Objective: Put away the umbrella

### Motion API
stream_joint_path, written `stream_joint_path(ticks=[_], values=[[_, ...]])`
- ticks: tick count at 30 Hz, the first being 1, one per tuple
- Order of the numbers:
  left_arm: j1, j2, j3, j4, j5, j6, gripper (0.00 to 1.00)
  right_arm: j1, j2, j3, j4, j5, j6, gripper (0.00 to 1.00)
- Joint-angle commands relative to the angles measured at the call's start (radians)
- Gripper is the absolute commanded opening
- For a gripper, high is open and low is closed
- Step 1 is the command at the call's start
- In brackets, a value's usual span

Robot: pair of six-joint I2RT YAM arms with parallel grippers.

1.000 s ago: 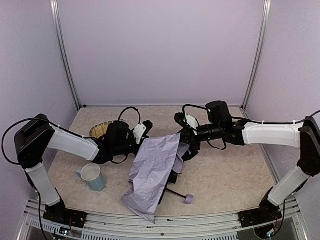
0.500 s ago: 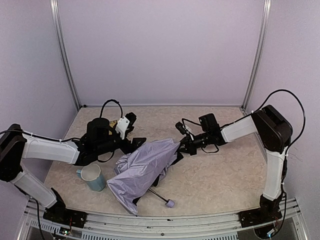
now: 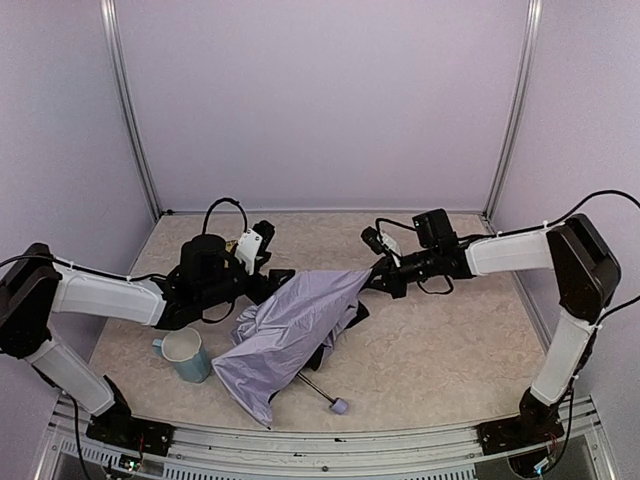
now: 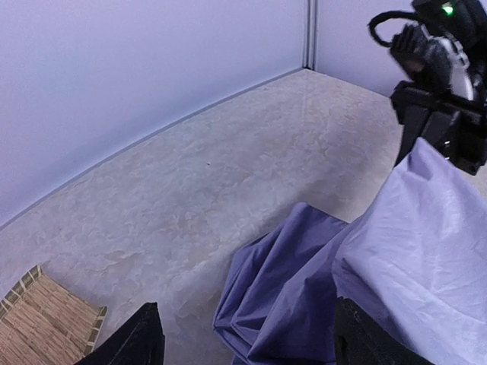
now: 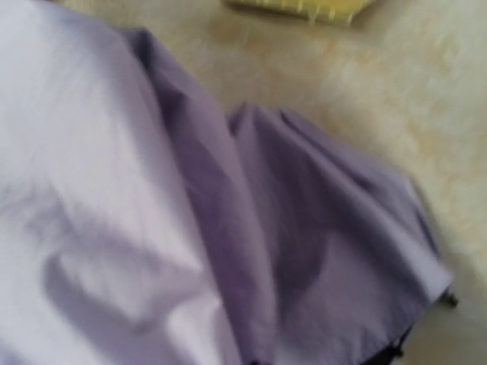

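Observation:
The umbrella lies half collapsed mid-table, pale lavender fabric outside, black lining showing at its right edge. Its thin black shaft ends in a lavender knob near the front. My right gripper sits at the canopy's upper right corner, which rises up to it as if pinched. Fabric fills the right wrist view and hides the fingers. My left gripper is open at the canopy's upper left. Its two fingertips stand wide apart, with a fold of fabric between them.
A light blue mug stands left of the umbrella near the front. A woven straw mat lies at the back left, mostly hidden under my left arm in the top view. Walls and metal frame posts enclose the table.
The canopy has dropped from a raised sheet into a lower heap, and the knob has slid left. My left arm drew back, then edged toward the fabric. My right gripper shifted slightly down and right.

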Motion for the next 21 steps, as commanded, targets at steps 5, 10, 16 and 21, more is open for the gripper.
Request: stream_joint_path(ticks=[5, 10, 16, 21], values=[[-0.057, 0.230, 0.104, 0.169, -0.296, -0.141, 0.79, 0.065, -0.343, -0.081, -0.207, 0.053, -0.149, 0.00], [0.016, 0.296, 0.204, 0.258, -0.069, -0.270, 0.82, 0.130, -0.472, -0.121, -0.351, 0.126, -0.202, 0.00], [0.197, 0.428, 0.181, 0.750, 0.362, -0.790, 0.82, 0.143, -0.531, -0.140, -0.424, 0.211, -0.214, 0.00], [0.200, 0.392, 0.135, 0.759, 0.391, -0.696, 0.77, 0.135, -0.558, -0.114, -0.397, 0.186, -0.218, 0.00]])
